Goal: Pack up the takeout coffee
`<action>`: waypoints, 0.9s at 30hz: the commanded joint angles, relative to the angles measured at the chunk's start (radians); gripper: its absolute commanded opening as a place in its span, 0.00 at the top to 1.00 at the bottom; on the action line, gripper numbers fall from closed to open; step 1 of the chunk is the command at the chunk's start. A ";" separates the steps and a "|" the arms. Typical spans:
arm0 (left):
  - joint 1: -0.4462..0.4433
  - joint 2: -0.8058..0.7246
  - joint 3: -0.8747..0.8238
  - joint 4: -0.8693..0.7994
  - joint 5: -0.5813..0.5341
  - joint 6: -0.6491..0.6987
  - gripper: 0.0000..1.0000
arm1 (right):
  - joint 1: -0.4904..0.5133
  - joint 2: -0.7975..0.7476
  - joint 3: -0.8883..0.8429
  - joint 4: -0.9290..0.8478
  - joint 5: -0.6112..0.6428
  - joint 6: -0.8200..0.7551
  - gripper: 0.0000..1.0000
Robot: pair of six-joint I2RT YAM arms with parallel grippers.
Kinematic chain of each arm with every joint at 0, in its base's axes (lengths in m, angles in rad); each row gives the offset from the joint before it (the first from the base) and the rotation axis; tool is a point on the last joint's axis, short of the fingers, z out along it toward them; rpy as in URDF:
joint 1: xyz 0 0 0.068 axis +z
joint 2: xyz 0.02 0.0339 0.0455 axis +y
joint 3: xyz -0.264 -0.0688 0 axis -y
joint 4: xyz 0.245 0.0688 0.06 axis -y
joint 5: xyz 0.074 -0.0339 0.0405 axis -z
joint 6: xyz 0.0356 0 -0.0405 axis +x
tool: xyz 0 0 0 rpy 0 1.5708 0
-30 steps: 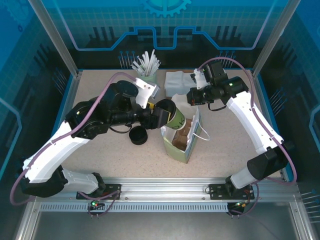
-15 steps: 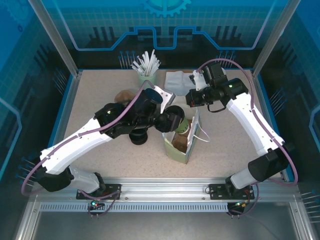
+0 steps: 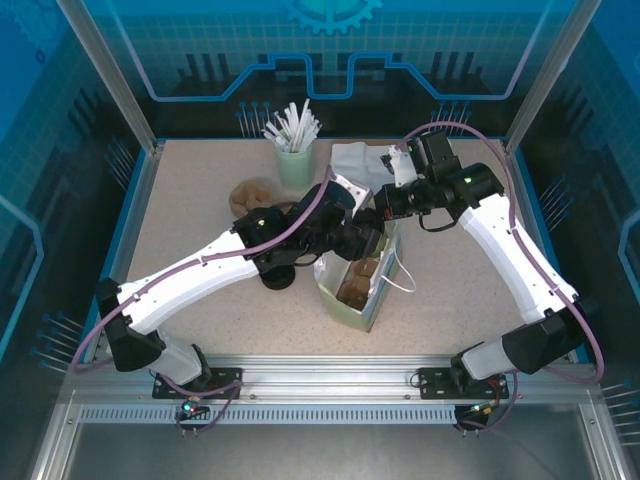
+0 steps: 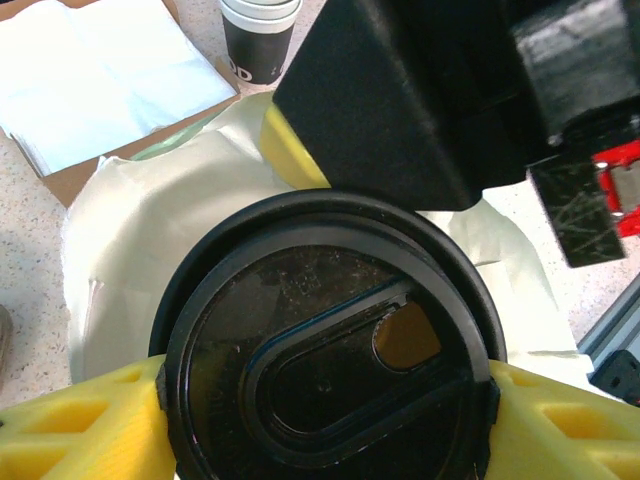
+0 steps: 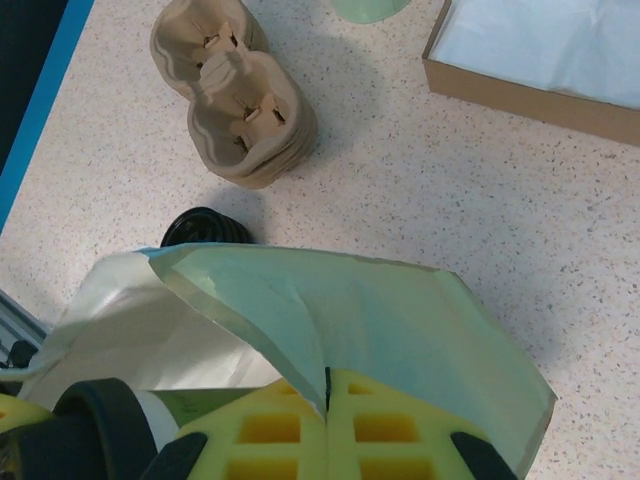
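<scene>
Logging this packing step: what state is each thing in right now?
takeout coffee, lidded, held at the bag's open mouth
paper bag, upright, mouth open
left gripper, jaws closed on the takeout coffee
right gripper, jaws shut on the paper bag's top edge
tumbler of sticks, upright on the table

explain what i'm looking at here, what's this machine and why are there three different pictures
These are two robot arms bolted to a table. One picture looks down from above; the other two come from cameras on each wrist. The left gripper holds a lidded coffee cup at the mouth of a pale green paper bag, whose edge the right gripper pinches. Also on the table: a tumbler of white sticks, napkins, cardboard cup carriers and a black round stack, probably lids.
</scene>
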 commanded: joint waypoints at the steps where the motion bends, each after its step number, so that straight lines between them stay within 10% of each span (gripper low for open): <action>1: -0.003 -0.013 -0.025 0.058 -0.027 0.033 0.32 | 0.014 -0.010 0.034 -0.040 -0.030 -0.024 1.00; 27: -0.005 -0.157 -0.236 0.094 -0.064 0.045 0.34 | 0.020 -0.078 -0.061 0.122 -0.189 -0.157 1.00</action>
